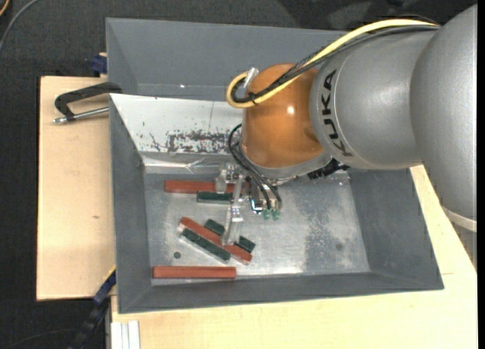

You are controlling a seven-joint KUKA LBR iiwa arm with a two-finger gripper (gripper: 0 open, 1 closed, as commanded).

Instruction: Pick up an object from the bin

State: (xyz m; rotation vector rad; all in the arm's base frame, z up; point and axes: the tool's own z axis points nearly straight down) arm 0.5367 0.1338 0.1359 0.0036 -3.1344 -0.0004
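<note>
jaws hang low over the heap of red and dark green bars (208, 235); we cannot tell their spread, so we should centre on one bar before closing.

Reaches in over the right rim of the bin (125, 188) as one thick grey arm (402, 90), last link lying almost level and pointing toward the left wall. Shows black "KUKA" lettering on the grey shell near the wrist. Ends in a rounded orange cover (276, 120) over the wrist, above the back half of the floor, near the middle. Bears a yellow cable (356, 35) along the top of the link, curling into a small loop at the cover's upper left. Hangs the gripper (244, 211) straight down beneath the cover, low over the floor's middle, metal parts and dark wiring bunched under the orange shell.
</note>
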